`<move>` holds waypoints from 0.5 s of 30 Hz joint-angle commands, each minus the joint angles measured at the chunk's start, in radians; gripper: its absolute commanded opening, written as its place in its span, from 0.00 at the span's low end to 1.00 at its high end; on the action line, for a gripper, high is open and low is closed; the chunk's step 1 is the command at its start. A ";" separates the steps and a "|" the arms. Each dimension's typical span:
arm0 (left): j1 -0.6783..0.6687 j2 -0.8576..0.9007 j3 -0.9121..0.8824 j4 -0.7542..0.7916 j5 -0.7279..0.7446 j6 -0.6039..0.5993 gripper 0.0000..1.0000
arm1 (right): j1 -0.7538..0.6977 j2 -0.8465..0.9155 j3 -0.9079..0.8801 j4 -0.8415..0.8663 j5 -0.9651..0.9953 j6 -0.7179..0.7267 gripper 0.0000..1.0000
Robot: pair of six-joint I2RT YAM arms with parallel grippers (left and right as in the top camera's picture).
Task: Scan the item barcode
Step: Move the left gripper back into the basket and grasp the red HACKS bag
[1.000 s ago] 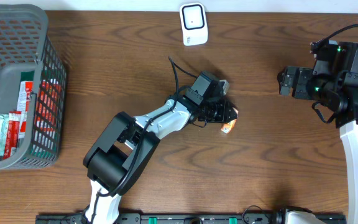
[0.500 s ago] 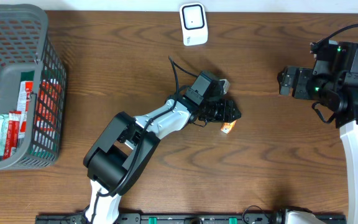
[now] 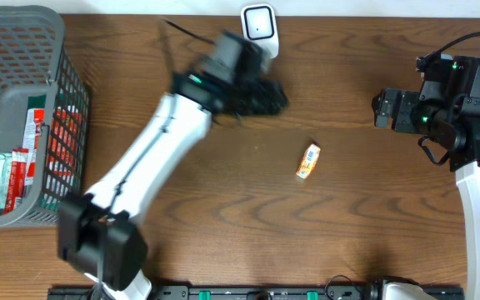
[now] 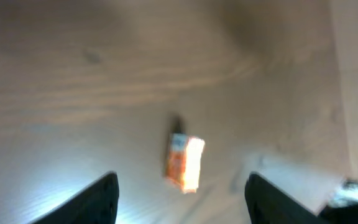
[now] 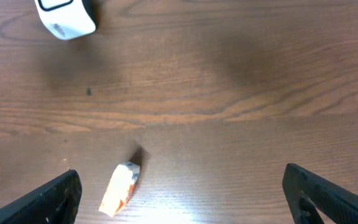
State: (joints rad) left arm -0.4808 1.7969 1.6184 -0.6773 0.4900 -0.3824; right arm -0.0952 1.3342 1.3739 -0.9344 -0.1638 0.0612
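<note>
Lying alone on the table (image 3: 223,208), the orange packet (image 3: 308,161) is resting untouched while the left claw (image 3: 272,96) is partly open and the right claw (image 3: 380,110) is gaping wide, both empty.

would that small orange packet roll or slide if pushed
The orange packet lies flat on the wooden table, so it would probably slide, not roll. It looks small and pouch-like, so likely light and somewhat squashy. Its wrapper may be slick; the views are too blurry to tell.

Wood-grain table (image 3: 373,208), brown, slight sheen. Grey plastic lattice basket (image 3: 67,125) far left. Smooth white plastic scanner (image 3: 259,32). Glossy orange packet (image 3: 308,161).
</note>
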 commanded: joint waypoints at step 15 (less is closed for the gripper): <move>0.715 -0.050 0.662 -0.645 -0.371 0.171 0.79 | -0.004 -0.007 0.016 -0.002 -0.002 0.013 0.99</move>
State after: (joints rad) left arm 0.1184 1.7302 2.2749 -1.2942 0.1581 -0.2283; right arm -0.0952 1.3342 1.3739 -0.9344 -0.1638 0.0616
